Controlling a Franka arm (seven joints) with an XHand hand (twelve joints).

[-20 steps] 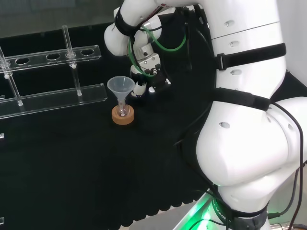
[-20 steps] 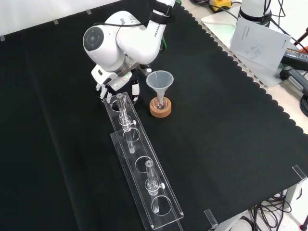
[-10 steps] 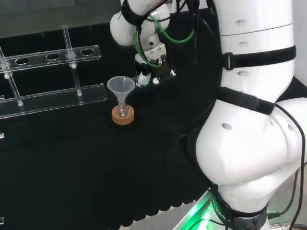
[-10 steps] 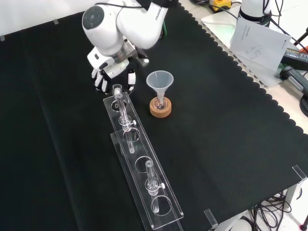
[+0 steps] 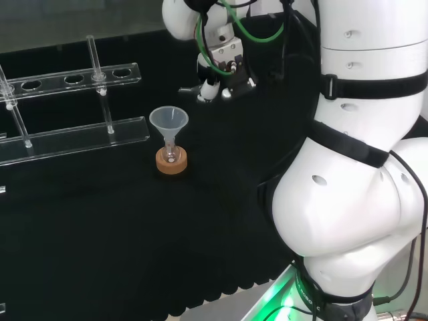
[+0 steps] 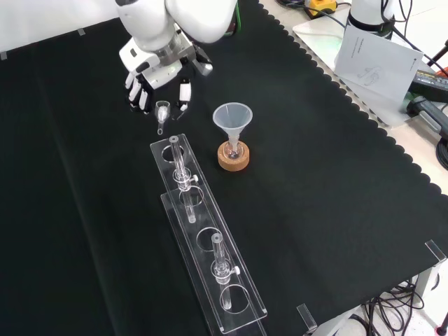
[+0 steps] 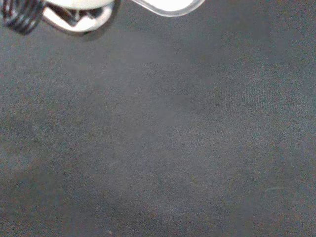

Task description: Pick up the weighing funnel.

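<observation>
Item: weighing funnel point(image 6: 162, 112), a small clear scoop with a short stem.

Location: in the front view it hangs clear of the table point(image 6: 336, 175), under the hand point(image 6: 155, 66), stem pointing down, just above the far end of the clear tube rack point(image 6: 203, 245). In the head view a thin clear sliver point(image 5: 188, 89) juts out from the hand point(image 5: 224, 59), up and to the right of the big funnel point(image 5: 168, 122).

Grip: the fingers point(image 6: 183, 92) are curled down on either side of the piece, closed on it at the bowl end.

Handling, as a judgement: very light; stiff; smooth and likely slippery; thin-walled, so liable to chip or crack if dropped or squeezed. The stem looks the weakest part. Best held across the wider bowl, as now, with the stem left free.

Neighbours: the funnel point(image 6: 232, 117) stands mouth up on its cork ring point(image 6: 233, 159), apart from the hand.

Hard to make out: where the fingers actually meet the clear wall cannot be told. Whether the piece holds anything cannot be told. The wrist view gives a curved clear edge point(image 7: 168, 6) that may be its rim, cut off by the frame, over bare black cloth
</observation>
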